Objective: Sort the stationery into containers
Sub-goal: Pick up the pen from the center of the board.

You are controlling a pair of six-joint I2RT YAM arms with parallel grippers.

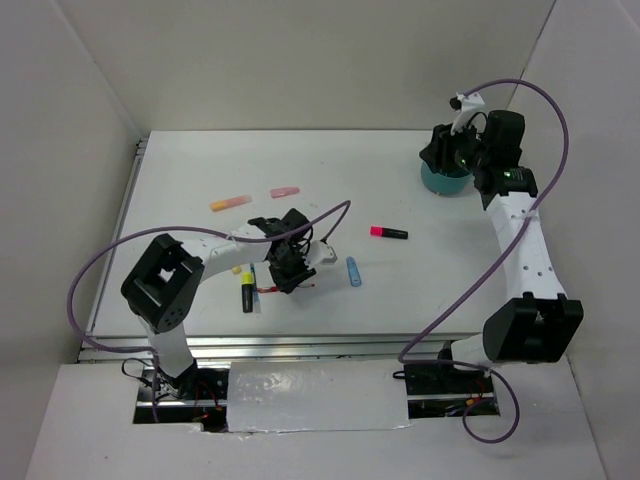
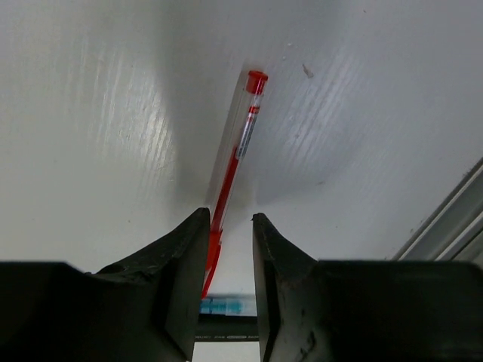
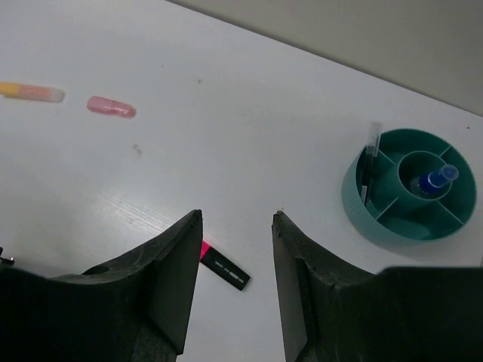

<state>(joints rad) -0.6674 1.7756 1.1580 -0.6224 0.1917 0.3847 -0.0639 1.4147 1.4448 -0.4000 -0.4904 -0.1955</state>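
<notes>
Left hand (image 2: pixel 230 220) straddles the red pen (image 2: pixel 241 139), not yet pinching: centre it between the fingers, then squeeze. Right hand (image 3: pixel 238 217) gapes empty.

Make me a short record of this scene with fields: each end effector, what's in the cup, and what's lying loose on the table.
Left end effector: open, jaws either side of the red pen, a gap showing
Right end effector: open, empty, near the cup
In cup: blue pen in the centre well; dark pen in an outer compartment
Loose on table: yellow marker, light blue pen, pink highlighter, orange marker, eraser
</notes>
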